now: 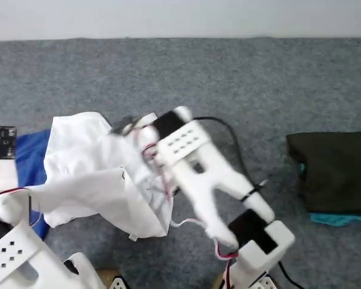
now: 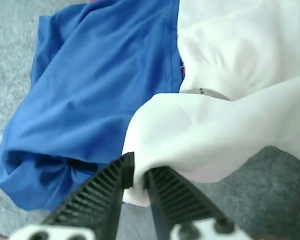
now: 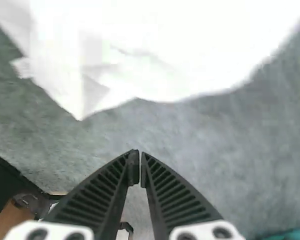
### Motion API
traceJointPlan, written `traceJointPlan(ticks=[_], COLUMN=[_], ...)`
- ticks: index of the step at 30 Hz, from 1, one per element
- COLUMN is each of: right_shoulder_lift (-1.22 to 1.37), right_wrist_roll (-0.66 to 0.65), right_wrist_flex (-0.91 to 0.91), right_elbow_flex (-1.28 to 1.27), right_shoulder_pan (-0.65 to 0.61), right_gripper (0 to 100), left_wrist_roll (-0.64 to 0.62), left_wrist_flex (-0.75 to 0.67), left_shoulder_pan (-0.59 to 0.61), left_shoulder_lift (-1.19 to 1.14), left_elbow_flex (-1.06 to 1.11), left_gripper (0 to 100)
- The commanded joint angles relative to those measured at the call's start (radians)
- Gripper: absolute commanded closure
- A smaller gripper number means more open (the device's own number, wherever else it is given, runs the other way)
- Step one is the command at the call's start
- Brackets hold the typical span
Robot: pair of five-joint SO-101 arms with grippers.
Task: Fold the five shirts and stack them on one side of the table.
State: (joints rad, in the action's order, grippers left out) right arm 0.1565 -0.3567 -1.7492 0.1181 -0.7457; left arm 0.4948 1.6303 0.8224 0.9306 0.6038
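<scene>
The white shirt [image 1: 96, 174], bunched over the blue shirt [image 1: 31, 156] near the tabletop's [image 1: 259, 78] left edge, is pinched by a thin edge in my left claw [image 2: 138, 182] while my right claw [image 3: 139, 167] is closed on nothing, so I judge it could slip out or drag the blue one along.

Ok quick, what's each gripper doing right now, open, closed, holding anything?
Left gripper: closed on the white shirt's edge.
Right gripper: closed, holding nothing.
</scene>
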Motion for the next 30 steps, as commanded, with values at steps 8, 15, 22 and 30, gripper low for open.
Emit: traceJointPlan(ticks=[8,15,22,30], right_shoulder_lift=[0.076,0.154,0.156,0.199], right_wrist_roll=[0.012,0.06,0.117,0.118], right_wrist_flex=[0.058,0.102,0.09,0.107], right_elbow_flex=[0.061,0.06,0.061,0.058], right_shoulder_pan=[-0.22,-0.242,-0.248,-0.315], right_gripper=[98.9,98.6,81.1,82.2], left_wrist_roll=[0.014,0.011,0.011,0.011], left_wrist_flex=[-0.106,-0.106,-0.106,-0.106], left_shoulder_pan=[0.167,0.167,0.167,0.167], left_shoulder_lift=[0.02,0.02,0.02,0.02], left_elbow_flex=[0.093,0.102,0.099,0.096], left_gripper=[99,99,99,99])
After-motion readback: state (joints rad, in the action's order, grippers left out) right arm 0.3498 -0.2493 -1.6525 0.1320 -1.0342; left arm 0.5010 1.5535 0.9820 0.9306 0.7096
